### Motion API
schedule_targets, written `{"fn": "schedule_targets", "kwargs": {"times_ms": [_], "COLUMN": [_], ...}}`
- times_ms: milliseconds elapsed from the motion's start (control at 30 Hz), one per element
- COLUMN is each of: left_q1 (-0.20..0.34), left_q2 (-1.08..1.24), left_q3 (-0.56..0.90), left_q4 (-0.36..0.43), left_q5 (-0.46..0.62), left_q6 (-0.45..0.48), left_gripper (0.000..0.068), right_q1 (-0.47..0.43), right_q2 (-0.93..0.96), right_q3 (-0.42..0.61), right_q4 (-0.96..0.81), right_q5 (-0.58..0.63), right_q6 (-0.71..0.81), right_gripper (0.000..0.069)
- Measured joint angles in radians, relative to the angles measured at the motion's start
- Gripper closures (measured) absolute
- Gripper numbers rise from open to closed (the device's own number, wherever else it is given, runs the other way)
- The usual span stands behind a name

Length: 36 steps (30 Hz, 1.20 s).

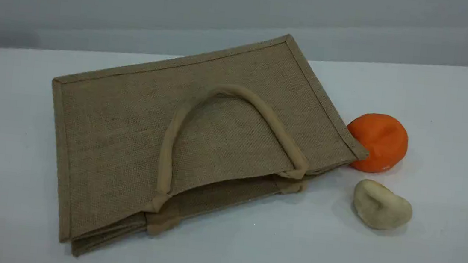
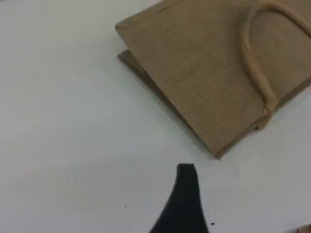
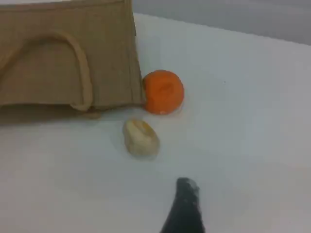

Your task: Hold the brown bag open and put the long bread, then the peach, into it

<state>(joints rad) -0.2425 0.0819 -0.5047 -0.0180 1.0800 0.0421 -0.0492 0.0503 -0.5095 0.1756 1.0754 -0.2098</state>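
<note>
Well, brown bag (image 1: 113, 137) flat on table (image 1: 419, 261)

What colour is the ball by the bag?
The ball is bright orange, clearest in the scene view.

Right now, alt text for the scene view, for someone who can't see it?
A large brown bag lies flat on a white table, mouth edge toward the camera, with a beige loop handle folded back over its top face. By its right corner sits an orange ball, and a small beige lump lies just in front of that. No arm is in view.
</note>
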Motion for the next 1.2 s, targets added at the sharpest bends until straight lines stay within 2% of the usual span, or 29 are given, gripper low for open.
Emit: {"fn": "schedule_targets", "kwargs": {"times_ms": [100, 167, 400, 533, 1200], "left_q1": [0.009, 0.037, 0.208, 0.265, 0.27], "left_q2": [-0.016, -0.017, -0.024, -0.072, -0.082], "left_q3": [0.0, 0.0, 0.0, 0.0, 0.0], "left_q4": [-0.001, -0.009, -0.009, -0.009, -0.008], "left_q5": [0.0, 0.0, 0.0, 0.0, -0.001], "left_q6": [0.001, 0.003, 0.004, 0.004, 0.002], "left_gripper": [0.0099, 0.0099, 0.0099, 0.0099, 0.0099], "right_q1": [0.0, 0.0, 0.072, 0.091, 0.089], "right_q2": [0.0, 0.0, 0.0, -0.013, -0.05], "right_q3": [0.0, 0.0, 0.0, 0.0, 0.0], "right_q4": [0.001, 0.001, 0.01, 0.013, 0.014], "right_q5": [0.0, 0.0, 0.0, 0.0, 0.001], "right_q6": [0.0, 0.0, 0.0, 0.0, 0.0], "right_gripper": [0.0174, 0.0174, 0.0174, 0.0174, 0.0174]}}
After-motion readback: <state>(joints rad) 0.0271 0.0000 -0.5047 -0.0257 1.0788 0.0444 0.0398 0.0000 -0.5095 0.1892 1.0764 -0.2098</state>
